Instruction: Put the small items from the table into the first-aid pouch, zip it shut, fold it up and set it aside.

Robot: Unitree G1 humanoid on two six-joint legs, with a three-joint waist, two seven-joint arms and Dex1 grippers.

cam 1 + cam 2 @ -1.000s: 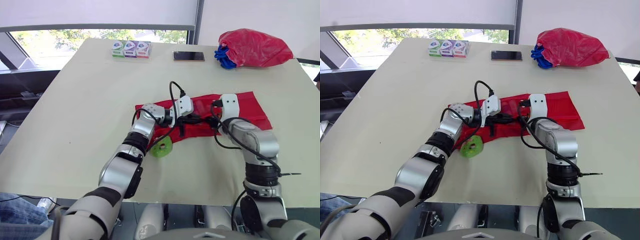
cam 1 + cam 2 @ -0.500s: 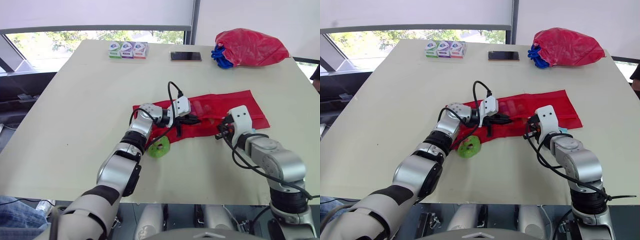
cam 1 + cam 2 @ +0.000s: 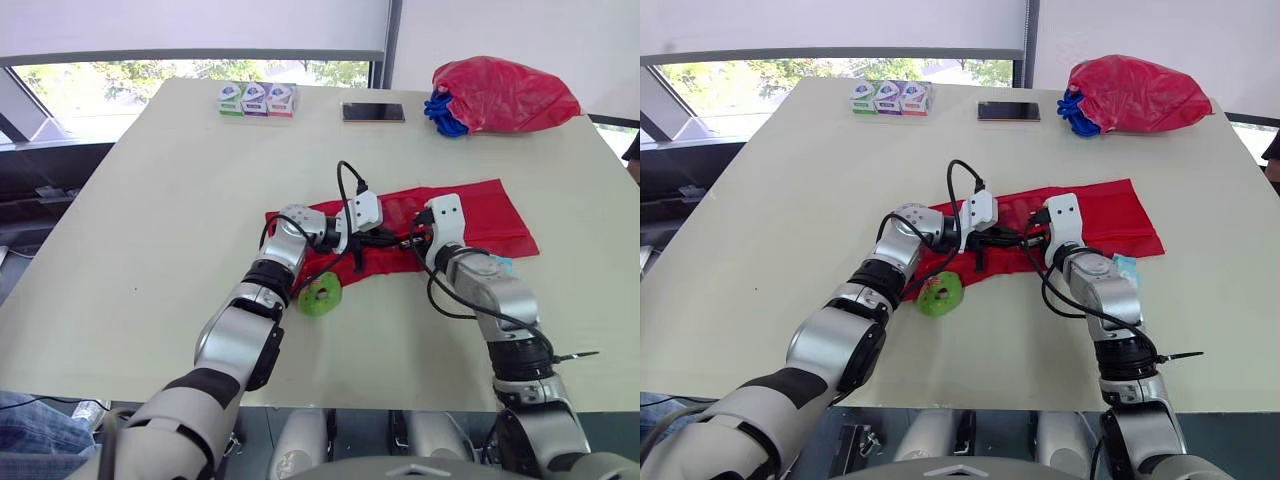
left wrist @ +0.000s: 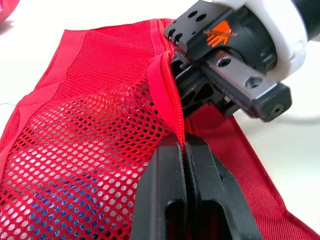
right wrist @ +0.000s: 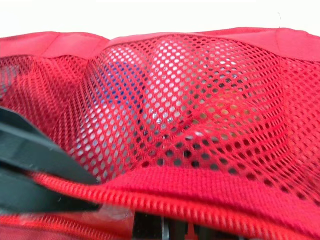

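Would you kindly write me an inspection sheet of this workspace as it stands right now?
Surface: beige table, no spills seen.
Job's things: red first-aid pouch lies unfolded, items showing through its mesh; green ring and pale blue packet lie outside it.
Clutter: three small boxes, phone, red bag at the far edge.
Grippers: left gripper shut on the pouch's zipper edge; right gripper facing it at that edge.
Cables: black cables loop off both wrists.
Surroundings: window beyond the table; a person's jeans near left.
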